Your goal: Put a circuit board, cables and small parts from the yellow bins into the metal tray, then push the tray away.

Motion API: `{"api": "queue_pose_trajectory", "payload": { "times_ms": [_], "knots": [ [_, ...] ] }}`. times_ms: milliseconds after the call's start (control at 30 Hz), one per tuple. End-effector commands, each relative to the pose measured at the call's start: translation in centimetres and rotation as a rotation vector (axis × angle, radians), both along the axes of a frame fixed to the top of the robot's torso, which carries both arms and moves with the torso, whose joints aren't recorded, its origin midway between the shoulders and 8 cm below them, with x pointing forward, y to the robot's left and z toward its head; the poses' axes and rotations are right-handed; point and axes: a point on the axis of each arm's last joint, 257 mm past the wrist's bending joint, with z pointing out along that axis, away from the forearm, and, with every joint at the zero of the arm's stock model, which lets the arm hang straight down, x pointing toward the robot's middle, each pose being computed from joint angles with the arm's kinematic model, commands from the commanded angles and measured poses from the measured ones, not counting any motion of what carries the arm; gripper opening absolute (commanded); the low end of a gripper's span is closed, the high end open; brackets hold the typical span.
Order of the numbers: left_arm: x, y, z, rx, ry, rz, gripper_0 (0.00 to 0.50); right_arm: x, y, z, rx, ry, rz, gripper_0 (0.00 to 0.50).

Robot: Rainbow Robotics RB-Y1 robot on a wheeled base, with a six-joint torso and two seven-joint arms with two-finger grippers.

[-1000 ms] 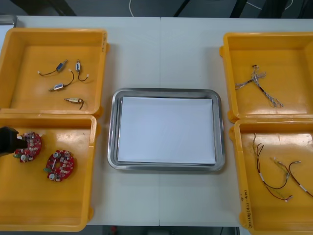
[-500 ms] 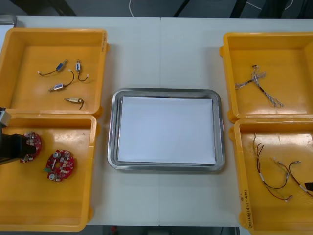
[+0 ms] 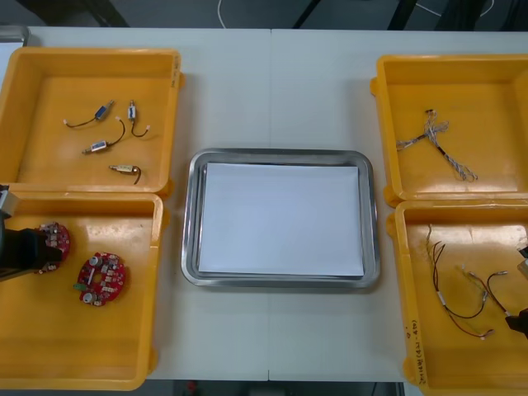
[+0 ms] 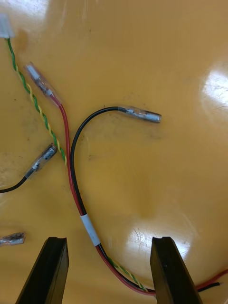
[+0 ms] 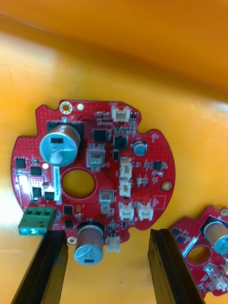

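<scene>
Hovering low over the two near bins, both grippers had their fingers spread.
In the near left bin (image 3: 82, 355) the left gripper (image 5: 105, 233) stood open, a board's (image 5: 95, 175) near edge between its fingers (image 5: 42, 266), a second board (image 5: 209, 251) just beside. In the near right bin (image 3: 462, 363) the right gripper (image 4: 108, 241) stood open, a cable (image 4: 76, 185) running between its fingers. Between the bins lay the tray (image 3: 280, 154), white inside. Beyond, small metal parts (image 3: 107, 140) lay in the far left bin (image 3: 91, 56) and a twisted cable (image 3: 437, 144) in the far right bin (image 3: 450, 62).
</scene>
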Motion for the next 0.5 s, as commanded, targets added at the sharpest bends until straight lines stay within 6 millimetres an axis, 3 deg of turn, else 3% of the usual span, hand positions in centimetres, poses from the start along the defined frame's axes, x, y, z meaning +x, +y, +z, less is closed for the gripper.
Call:
{"api": "queue_pose_trajectory", "payload": {
  "times_ms": [33,500],
  "knots": [
    [-0.8,1.6,-1.0,0.085,0.004,-0.080,0.500,-1.5,-0.5,-1.7,-0.017,0.043,0.029,0.500],
    [-1.0,1.4,-1.4,0.079,0.011,-0.083,0.500,-1.8,-0.1,-3.7,0.004,0.046,0.028,0.500]
  ]
}}
